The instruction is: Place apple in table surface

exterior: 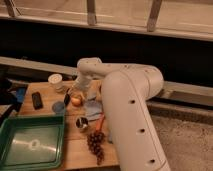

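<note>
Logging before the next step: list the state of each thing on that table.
hand, low over the apple, at the far side of the table surface.
apple, beneath the hand; contact with the wood unclear.
green tray, lying flat at the near left.
white cup, upright.
grape bunch, lying by the front edge.
</note>
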{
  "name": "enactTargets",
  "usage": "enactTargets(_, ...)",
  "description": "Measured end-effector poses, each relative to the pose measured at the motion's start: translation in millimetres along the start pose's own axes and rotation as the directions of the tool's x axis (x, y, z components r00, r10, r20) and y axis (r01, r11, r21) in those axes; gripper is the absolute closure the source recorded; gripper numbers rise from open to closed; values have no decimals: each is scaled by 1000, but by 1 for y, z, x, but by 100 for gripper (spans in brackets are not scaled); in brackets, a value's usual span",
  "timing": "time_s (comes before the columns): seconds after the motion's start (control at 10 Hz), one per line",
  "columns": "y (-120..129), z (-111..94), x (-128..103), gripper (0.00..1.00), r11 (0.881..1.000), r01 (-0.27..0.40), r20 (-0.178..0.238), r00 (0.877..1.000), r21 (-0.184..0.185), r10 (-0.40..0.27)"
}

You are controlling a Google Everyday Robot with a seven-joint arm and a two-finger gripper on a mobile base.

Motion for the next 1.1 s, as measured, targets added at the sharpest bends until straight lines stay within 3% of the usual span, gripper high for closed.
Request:
enactTargets(0.4,-3,25,1,31,1000,-2,-61,998,13,2)
enactTargets(0.7,2,34,6,61,999,22,-72,997,41,-19)
enactTargets(1.1,9,4,1,99,997,29,11,999,70,-30)
